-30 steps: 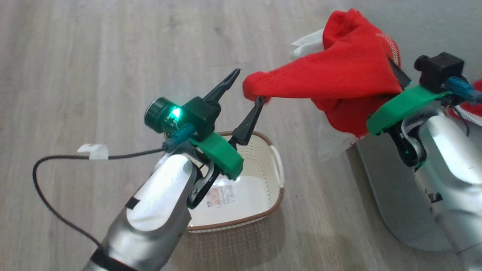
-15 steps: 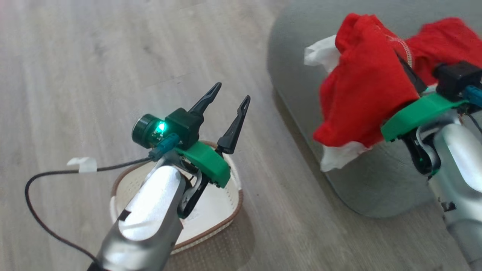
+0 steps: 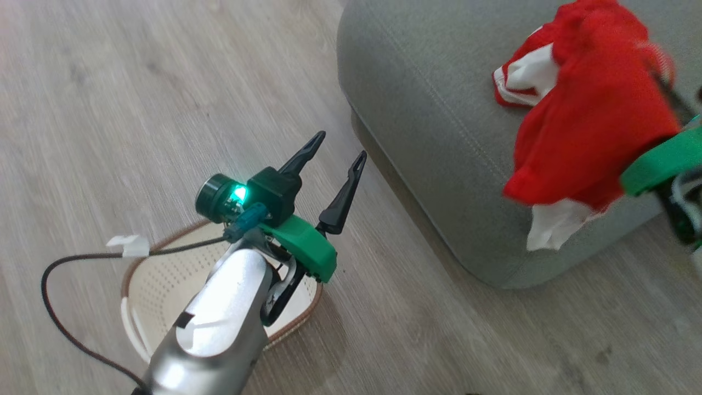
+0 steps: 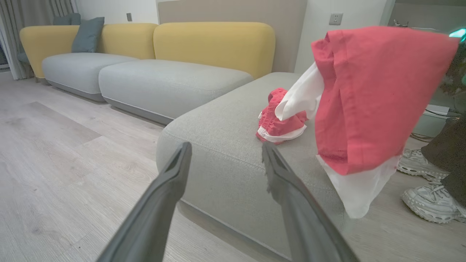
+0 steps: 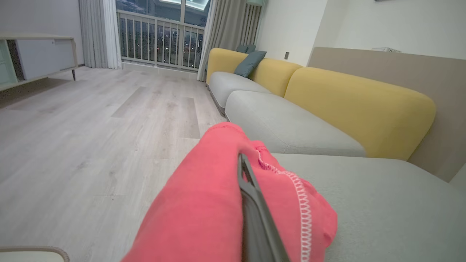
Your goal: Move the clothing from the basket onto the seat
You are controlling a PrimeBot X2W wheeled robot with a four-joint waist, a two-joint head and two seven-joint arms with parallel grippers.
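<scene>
Right hand [image 5: 241, 162] is pinching the limp, light clothing [image 3: 592, 126] by a fold over the seat [image 3: 428, 109]; left hand [image 3: 339, 146] spread wide, empty.

Floor: pale wood planks [image 5: 72, 120] | upper left: railed window [image 5: 160, 40], grey curtains [image 5: 100, 34] | right: yellow sofa backs [image 5: 360, 116], white wall [image 5: 364, 25]
</scene>
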